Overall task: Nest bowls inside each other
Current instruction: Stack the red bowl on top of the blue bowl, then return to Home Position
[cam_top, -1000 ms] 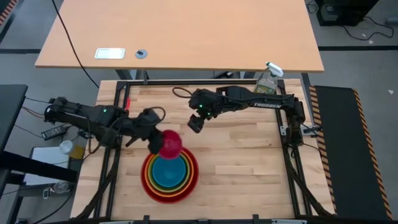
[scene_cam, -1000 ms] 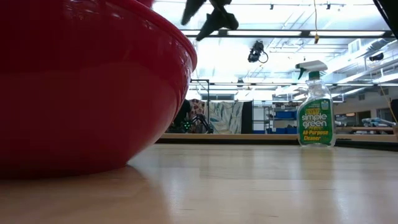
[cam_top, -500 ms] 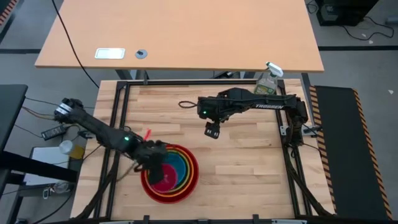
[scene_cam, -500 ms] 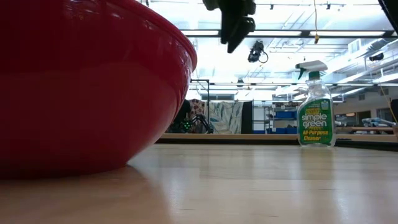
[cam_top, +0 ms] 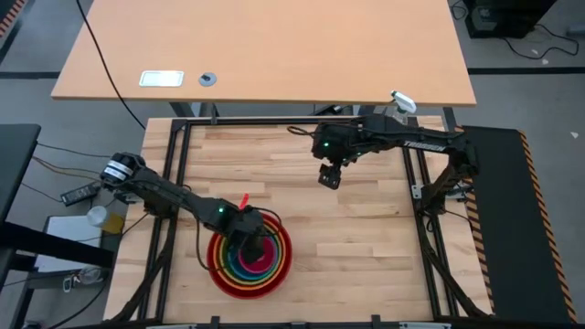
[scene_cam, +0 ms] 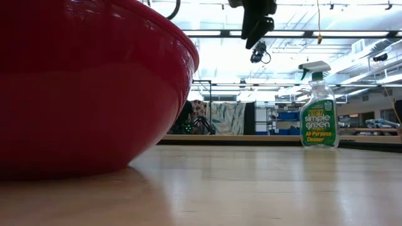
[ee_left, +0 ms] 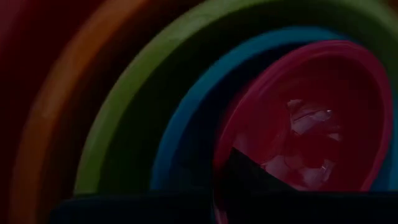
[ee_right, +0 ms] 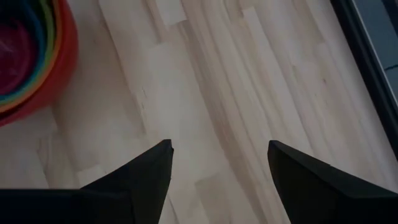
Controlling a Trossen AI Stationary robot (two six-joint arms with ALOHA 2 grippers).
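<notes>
Left tool [cam_top: 249, 239] was pinched on the pink bowl's [ee_left: 305, 118] rim, near the stack's middle; looked light, slippery plastic. Right tool [ee_right: 217, 168] hung wide.

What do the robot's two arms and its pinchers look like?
Both arms are dark, nearly black, built from slim jointed segments. The left arm has a small green light and a silvery-white cap at its shoulder end. The right arm has a green light too, plus pale lettering along its side. The right gripper has two flat, black, pointed fingers.
</notes>
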